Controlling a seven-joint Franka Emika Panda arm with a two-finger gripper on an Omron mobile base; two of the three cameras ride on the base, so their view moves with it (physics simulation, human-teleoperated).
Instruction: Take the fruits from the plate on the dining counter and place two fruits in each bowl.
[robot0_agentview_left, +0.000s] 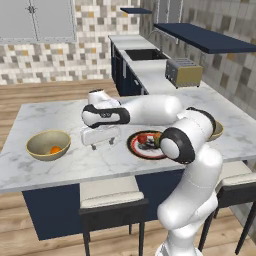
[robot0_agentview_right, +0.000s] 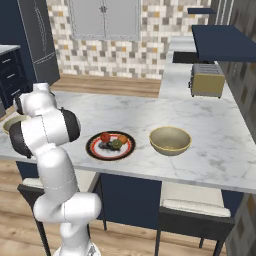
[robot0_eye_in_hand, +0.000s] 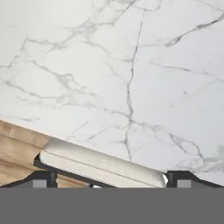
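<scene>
Counter (robot0_agentview_left: 60, 112): white marble slab with grey veins on a navy base, holding the plate and both bowls.

Plate (robot0_agentview_right: 94, 150): black rim, red ring, white centre; near the front edge of the counter, between the two bowls. On it: red fruit (robot0_agentview_right: 105, 137), orange fruit (robot0_agentview_right: 122, 138), green fruit (robot0_agentview_right: 116, 144), close together.

Left bowl (robot0_agentview_left: 40, 143): tan, cream rim, upright, well apart from the plate. Contains one orange fruit (robot0_agentview_left: 55, 149), lying low against the near wall.

Right bowl (robot0_agentview_right: 170, 140): same kind, upright, just beside the plate; nothing seen inside in the right base view.

Gripper (robot0_agentview_left: 101, 144): hangs above bare marble between the left bowl and the plate, pointing down. Jaws spread wide, holding nothing; in the hand view the tips (robot0_eye_in_hand: 43, 178) stand along the bottom edge with a stool's cushion and wood floor between them.

Stool (robot0_agentview_left: 112, 192): cream cushion, dark frame, below the counter's front edge under the gripper; a second stool (robot0_agentview_left: 235, 172) to the right.

Toaster (robot0_agentview_left: 184, 72): on the pale worktop behind, nearer than the sink (robot0_agentview_left: 145, 54).
</scene>
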